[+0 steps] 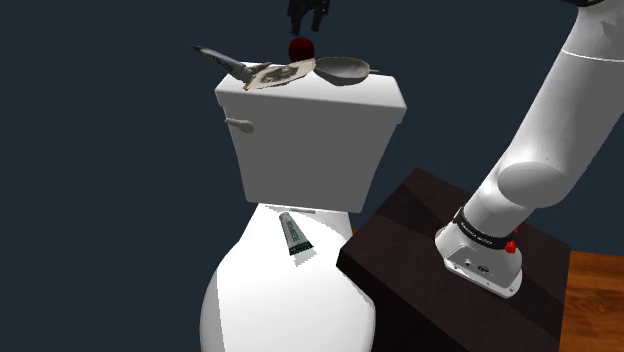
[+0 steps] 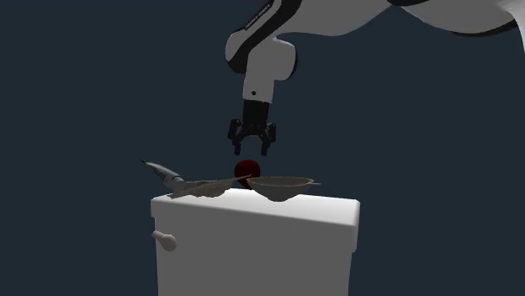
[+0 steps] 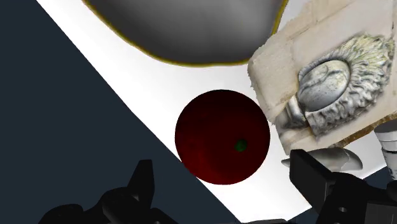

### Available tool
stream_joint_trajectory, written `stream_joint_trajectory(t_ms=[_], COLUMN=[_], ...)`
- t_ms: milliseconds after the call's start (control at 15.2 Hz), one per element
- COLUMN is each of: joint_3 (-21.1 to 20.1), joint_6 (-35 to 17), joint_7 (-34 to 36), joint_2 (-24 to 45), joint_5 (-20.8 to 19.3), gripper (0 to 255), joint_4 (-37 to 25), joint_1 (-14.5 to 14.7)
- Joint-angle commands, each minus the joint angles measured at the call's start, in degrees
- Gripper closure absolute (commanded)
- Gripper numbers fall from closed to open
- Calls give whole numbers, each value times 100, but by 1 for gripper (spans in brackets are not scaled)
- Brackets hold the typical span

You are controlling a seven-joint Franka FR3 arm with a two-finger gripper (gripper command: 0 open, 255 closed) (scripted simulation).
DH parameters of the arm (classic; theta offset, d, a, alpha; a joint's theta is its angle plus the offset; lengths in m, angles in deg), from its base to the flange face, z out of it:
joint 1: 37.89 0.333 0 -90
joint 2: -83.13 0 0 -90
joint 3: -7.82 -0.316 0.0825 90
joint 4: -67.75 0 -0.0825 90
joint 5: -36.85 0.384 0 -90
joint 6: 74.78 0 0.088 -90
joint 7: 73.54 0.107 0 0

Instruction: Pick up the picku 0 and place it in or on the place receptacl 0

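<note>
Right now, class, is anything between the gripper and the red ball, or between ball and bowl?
Nothing visible. The gripper hangs open above the red ball; the bowl sits just beside it.

all 3 views share the tank lid (image 1: 365, 92), wrist view nearest.

Ball (image 1: 300, 49) on tank lid (image 1: 370, 95), between bowl (image 1: 343, 69) and plaque (image 1: 273, 75); tube (image 1: 294, 235) on toilet seat (image 1: 290, 300).
</note>
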Motion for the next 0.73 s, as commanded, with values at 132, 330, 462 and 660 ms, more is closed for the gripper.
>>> stream_joint_trajectory(t_ms=[132, 330, 462, 660], joint_3=[28, -20, -79, -179], joint_6=[92, -127, -270, -450], joint_7=[-8, -3, 5, 20], joint_2=[702, 726, 749, 786], joint_5=[30, 18, 1, -29], gripper=[0, 0, 0, 0], joint_4=[-1023, -828, -708, -565], joint_1=[-43, -73, -115, -191])
